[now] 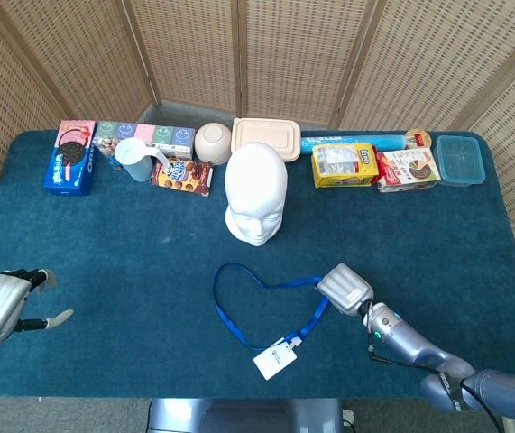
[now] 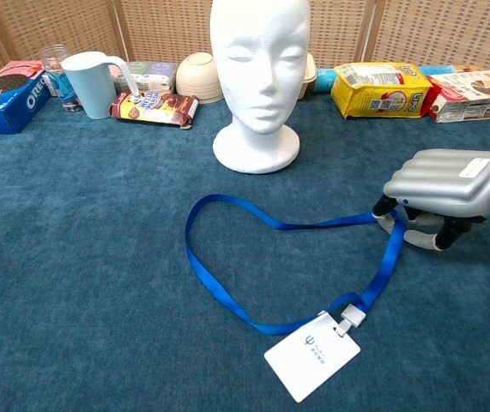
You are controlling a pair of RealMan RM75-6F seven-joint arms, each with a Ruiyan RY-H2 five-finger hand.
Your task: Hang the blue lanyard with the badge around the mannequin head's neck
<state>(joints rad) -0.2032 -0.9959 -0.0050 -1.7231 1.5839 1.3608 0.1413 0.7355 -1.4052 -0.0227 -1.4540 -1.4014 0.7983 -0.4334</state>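
The white mannequin head (image 1: 255,194) (image 2: 259,51) stands upright at mid table. In front of it the blue lanyard (image 1: 228,314) (image 2: 200,264) lies flat in a loop, its white badge (image 1: 274,358) (image 2: 311,354) nearest the front edge. My right hand (image 1: 345,289) (image 2: 444,183) hovers palm down over the loop's right bend. Its curled fingers (image 2: 385,211) touch the strap there, but a grip cannot be made out. The strap stays on the cloth. Far off at the front left, my left hand (image 1: 0,303) holds nothing, fingers apart.
Along the back stand an Oreo box (image 1: 69,158), a pale blue cup (image 1: 133,158) (image 2: 92,83), a cookie packet (image 1: 182,176), a bowl (image 1: 212,142), a lidded container (image 1: 266,137), a yellow snack bag (image 1: 344,165) and a blue tub (image 1: 460,160). Blue cloth (image 1: 131,262) covers the table.
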